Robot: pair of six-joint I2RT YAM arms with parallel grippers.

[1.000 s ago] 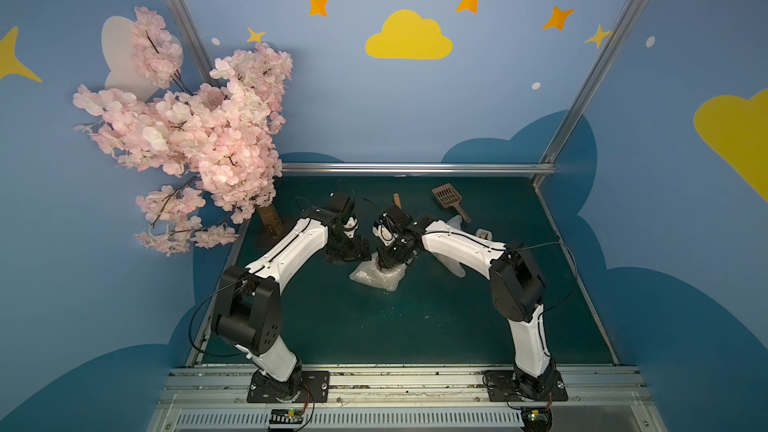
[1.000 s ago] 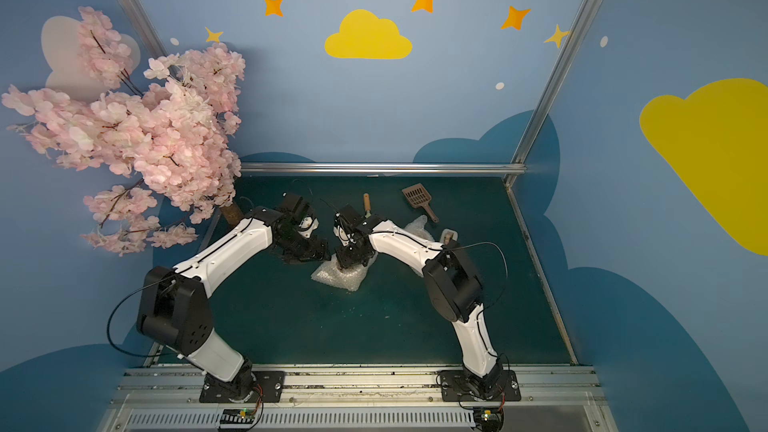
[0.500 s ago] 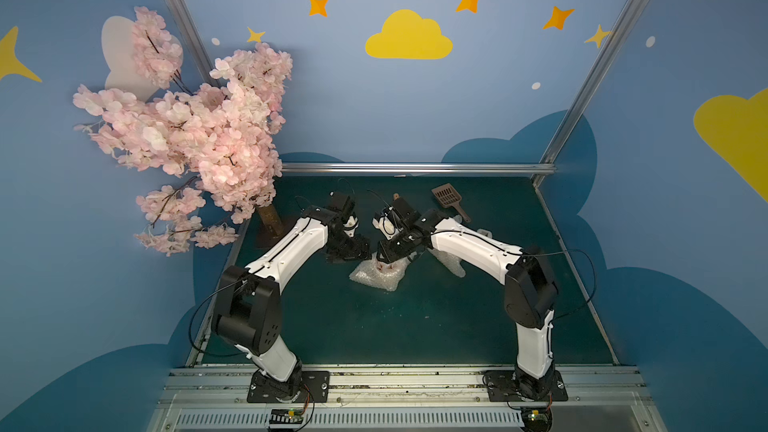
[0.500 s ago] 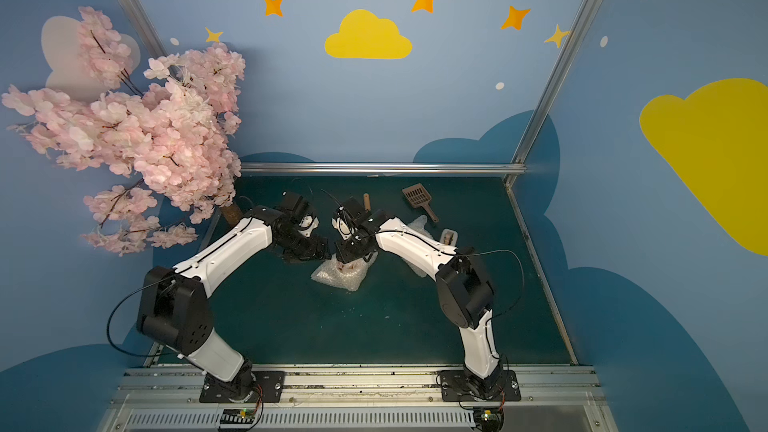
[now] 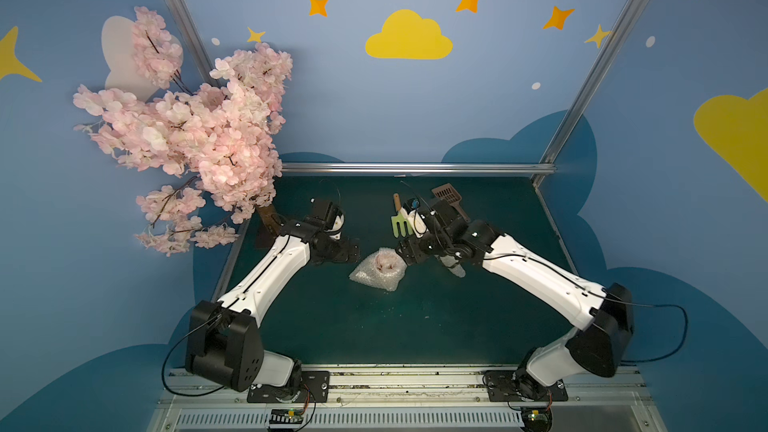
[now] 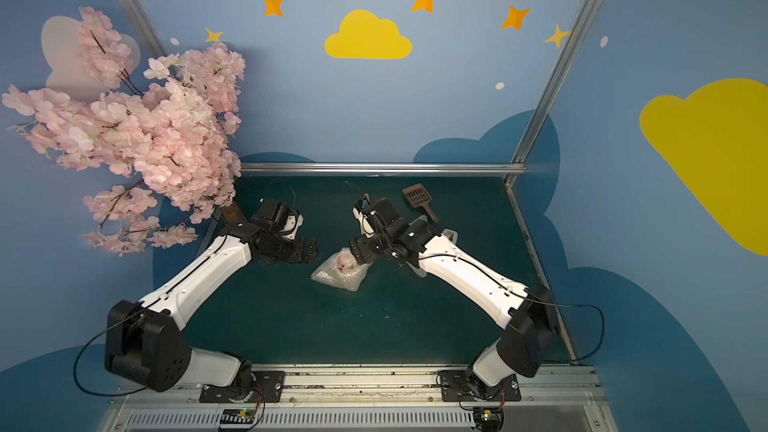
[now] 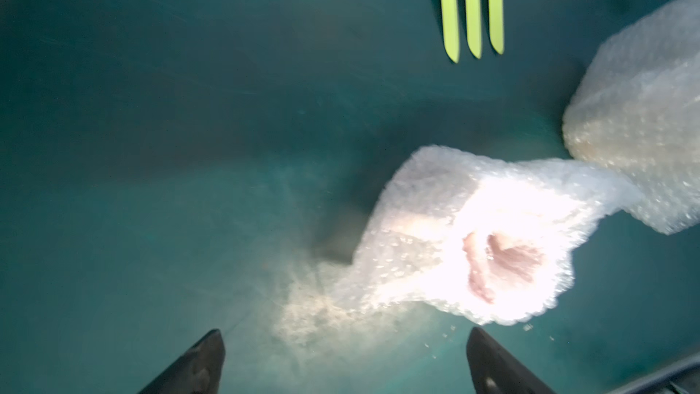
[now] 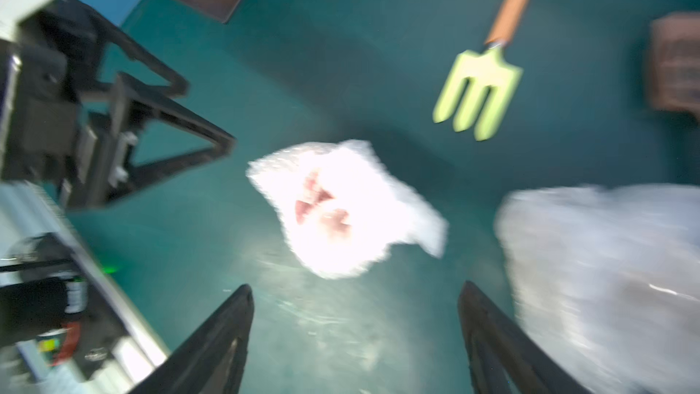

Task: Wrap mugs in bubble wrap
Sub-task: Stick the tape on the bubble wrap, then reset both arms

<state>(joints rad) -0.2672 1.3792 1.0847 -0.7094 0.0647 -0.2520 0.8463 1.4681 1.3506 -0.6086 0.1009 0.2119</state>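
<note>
Right now the bubble-wrapped mug (image 5: 379, 270) sits near the middle of the dark green table (image 5: 374, 326), free of both arms. The wrap is bunched over it, with loose corners spread flat on the surface. A reddish patch shows through the plastic at its top.

The 2 grippers flank it. The left gripper (image 7: 344, 358) hovers just beside it on the left arm's side, jaws spread wide with nothing between them. The right gripper (image 8: 354, 335) hangs close on the opposite side, also gaping wide and empty. Neither touches the wrap.

A second bubble-wrap bundle (image 7: 644, 108) lies just beside the first, partly under the right arm's wrist. I cannot tell what is inside it, or whether the 2 bundles touch.

Behind the wrapped mug lies a light green hand fork (image 5: 400, 224) with a wooden handle, its 3 tines pointing towards the bundle. Further back on the right is a brown slotted scoop (image 5: 448, 197). An artificial cherry blossom tree (image 5: 199, 135) stands at the back left corner.
</note>
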